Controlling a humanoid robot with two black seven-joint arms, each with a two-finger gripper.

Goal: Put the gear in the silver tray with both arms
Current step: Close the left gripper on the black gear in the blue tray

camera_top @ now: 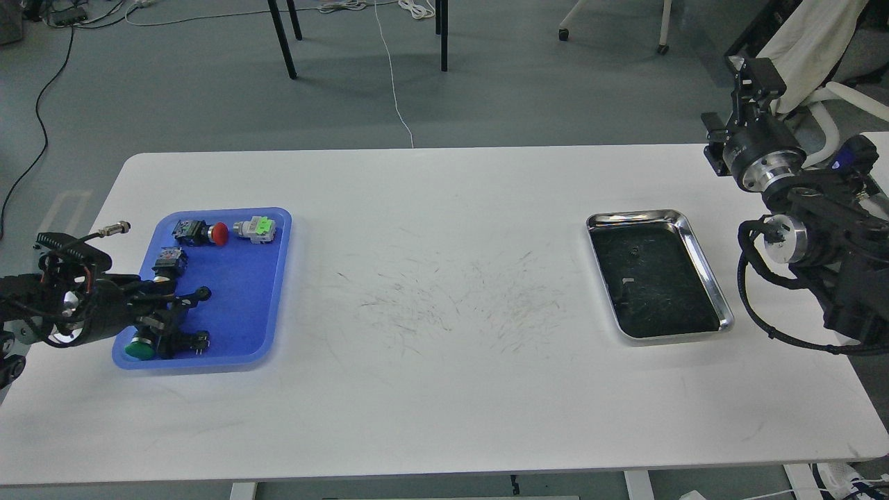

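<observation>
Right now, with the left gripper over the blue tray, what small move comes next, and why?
Probably lower the left gripper onto the green-capped push button just below it: its fingers look spread, and the shiny rectangular silver tray holds no part.

Silver tray [701, 257]: rectangular shiny steel, rounded corners, dark scratched bottom; flat on desk [444, 389], near right jaws [746, 73], well apart from left jaws [191, 305].
</observation>
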